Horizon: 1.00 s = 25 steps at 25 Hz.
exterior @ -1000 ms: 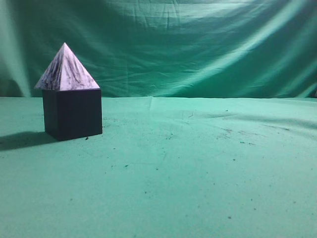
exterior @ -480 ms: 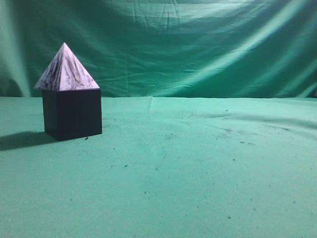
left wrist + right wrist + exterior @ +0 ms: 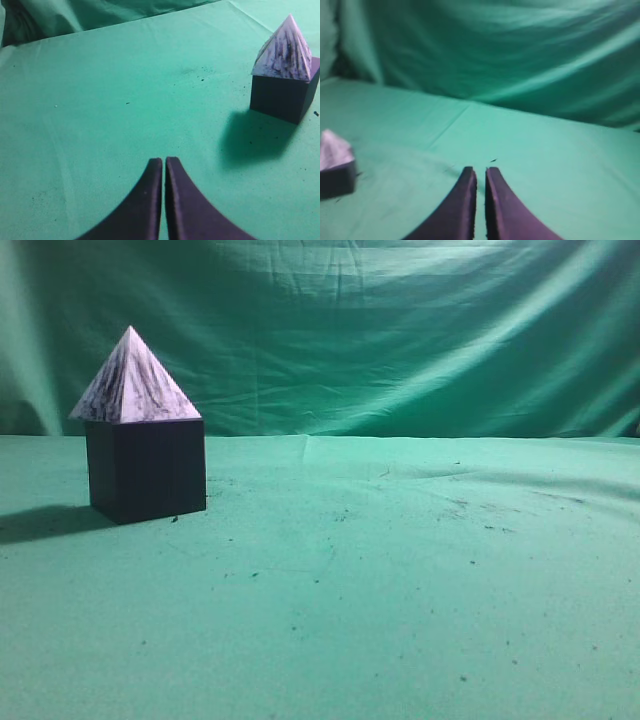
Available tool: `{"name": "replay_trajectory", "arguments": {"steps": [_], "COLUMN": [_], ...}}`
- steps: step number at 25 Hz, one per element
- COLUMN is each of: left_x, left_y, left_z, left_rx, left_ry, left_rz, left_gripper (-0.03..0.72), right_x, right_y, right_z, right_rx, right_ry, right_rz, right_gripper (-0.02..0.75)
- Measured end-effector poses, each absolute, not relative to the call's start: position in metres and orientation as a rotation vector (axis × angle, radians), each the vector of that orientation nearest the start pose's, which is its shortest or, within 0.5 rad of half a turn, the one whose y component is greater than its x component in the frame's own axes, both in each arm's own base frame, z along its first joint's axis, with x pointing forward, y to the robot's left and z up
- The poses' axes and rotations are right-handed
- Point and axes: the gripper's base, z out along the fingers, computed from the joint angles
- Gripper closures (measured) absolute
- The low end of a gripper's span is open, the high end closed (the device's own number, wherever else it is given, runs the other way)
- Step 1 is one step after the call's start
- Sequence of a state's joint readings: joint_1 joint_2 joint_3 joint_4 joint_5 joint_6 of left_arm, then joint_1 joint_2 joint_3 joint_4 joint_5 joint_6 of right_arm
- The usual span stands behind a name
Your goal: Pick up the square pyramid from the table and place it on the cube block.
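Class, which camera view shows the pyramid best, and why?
The exterior view: the pyramid is whole, sharp and side-on, seated on the cube. The left wrist view shows it whole but near the frame's corner; the right wrist view shows it blurred and cut off at the edge.

matt cube block [image 3: 147, 470], cloth table [image 3: 400, 590]

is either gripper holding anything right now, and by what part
Nothing is held. The left gripper and right gripper are both shut and empty; the square pyramid sits on the cube block.
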<state>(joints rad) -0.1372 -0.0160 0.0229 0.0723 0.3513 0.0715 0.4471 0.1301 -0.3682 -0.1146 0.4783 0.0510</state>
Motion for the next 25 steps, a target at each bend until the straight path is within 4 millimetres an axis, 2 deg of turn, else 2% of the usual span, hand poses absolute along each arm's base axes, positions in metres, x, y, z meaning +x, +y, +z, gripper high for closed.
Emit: {"name": "replay_trajectory", "arguments": {"steps": [3,8,13,25], "left_x": [0.053,0.053,0.053,0.053], "left_y": [-0.005,-0.005,-0.005,-0.005], "left_z": [0.175,0.175,0.175,0.175], "left_rx": [0.237,0.237,0.237,0.237], "left_ry": [1.826,1.826,1.826,1.826], "left_rz": [0.024,0.024,0.024,0.024], "left_gripper": [0.688,0.688,0.688,0.688], "right_x": [0.043,0.049,0.055,0.053], "right_y": [0.011,0.006,0.002,0.002], "right_z": [0.260,0.217,0.182,0.171], "right_rx": [-0.257,-0.078,-0.011,-0.006], "right_ry": [1.636,1.691,1.771,1.868], "right_rz": [0.197,0.113,0.061,0.058], "right_gripper": [0.675,0.675,0.675,0.675]}}
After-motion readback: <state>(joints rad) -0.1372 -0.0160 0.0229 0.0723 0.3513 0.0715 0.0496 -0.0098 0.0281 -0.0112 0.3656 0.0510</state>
